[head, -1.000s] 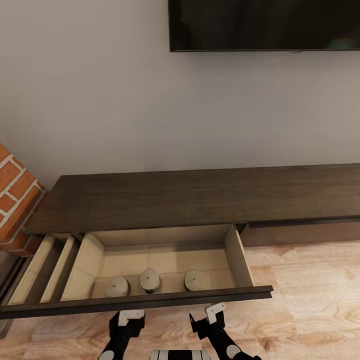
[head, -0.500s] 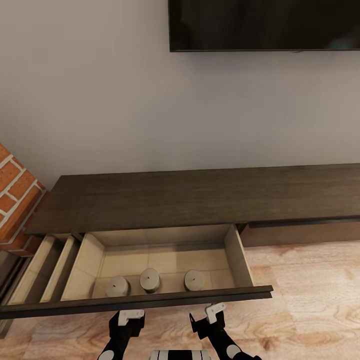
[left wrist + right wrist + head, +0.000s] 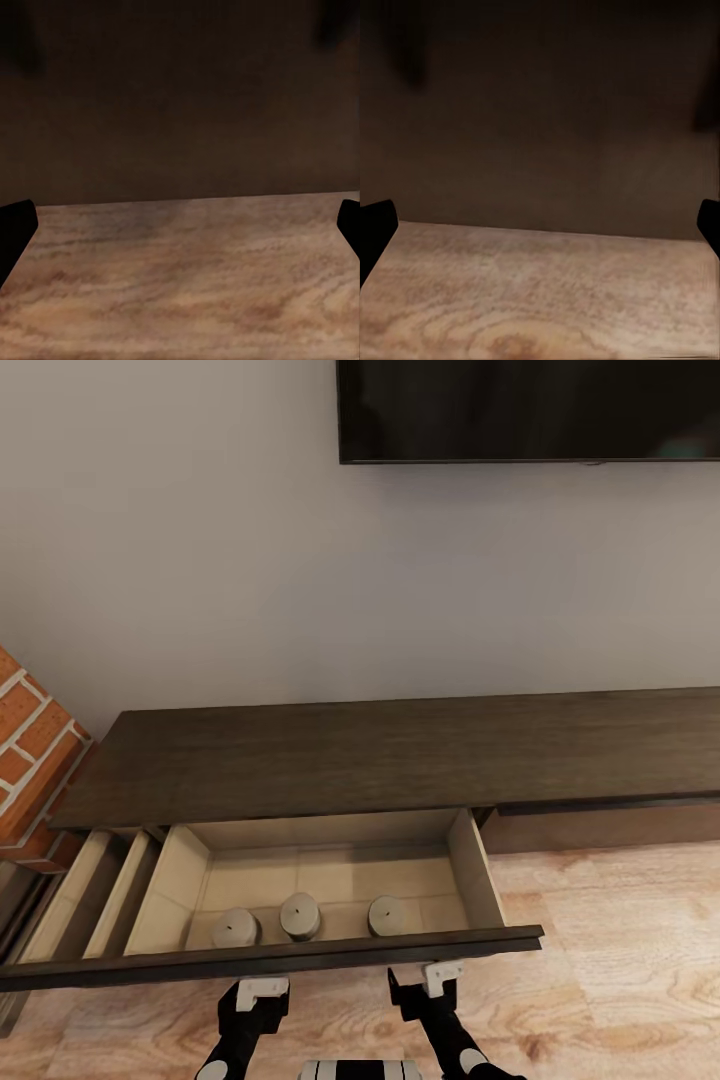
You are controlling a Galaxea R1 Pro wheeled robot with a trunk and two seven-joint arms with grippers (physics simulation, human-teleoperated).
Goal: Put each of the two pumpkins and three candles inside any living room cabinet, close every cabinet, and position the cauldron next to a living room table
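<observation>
- Since a second ago, my right pincer [image 3: 432, 982] has shifted a little toward three o'clock under the drawer front [image 3: 270, 957], and the drawer is sitting slightly further in; my left pincer [image 3: 255, 995] is staying where it was.
- Both wrist views are showing fingertips at the far edges with a wide gap between, so I am reading both pincers as spread apart and gripping nothing.
- Just ahead at twelve o'clock, the three candles [image 3: 299, 917] are standing in a row near the front of the open drawer of the cabinet [image 3: 400, 745].
- I am judging the candles done; the drawer is waiting to be shut, and the narrow sections at ten o'clock are part of it.
- The pumpkins, cauldron and table are not before me, so I cannot tell how they stand.
- The cabinet top is lying bare and dark; the floor [image 3: 620, 950] is pale wood planking.
- Further out, a brick fireplace edge [image 3: 30, 750] is sitting at nine o'clock, a grey wall [image 3: 200, 560] behind, and a dark screen [image 3: 530, 410] at one o'clock.
</observation>
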